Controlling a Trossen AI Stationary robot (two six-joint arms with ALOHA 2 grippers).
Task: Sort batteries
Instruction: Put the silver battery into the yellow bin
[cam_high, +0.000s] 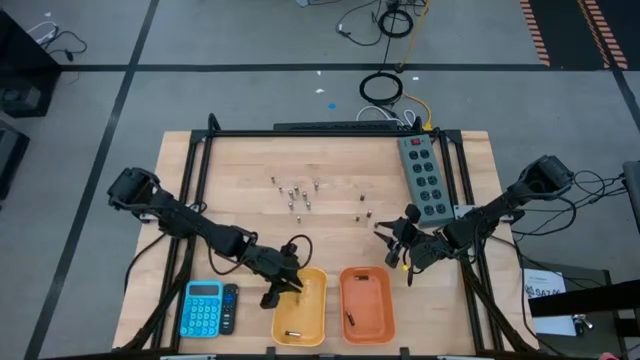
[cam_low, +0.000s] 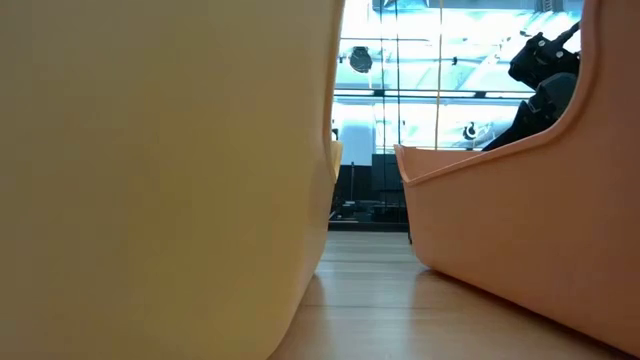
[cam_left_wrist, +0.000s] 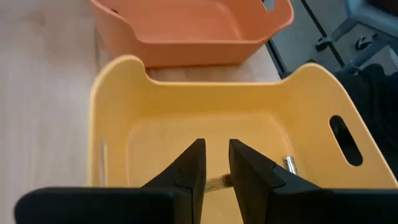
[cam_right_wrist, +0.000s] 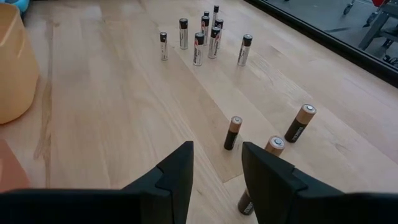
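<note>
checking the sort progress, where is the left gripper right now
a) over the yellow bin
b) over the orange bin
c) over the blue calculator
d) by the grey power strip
a: in the high view the left gripper hangs over the yellow bin, and its wrist view looks past its own fingers at a slant into that bin, with a battery lying on the bottom.
</note>
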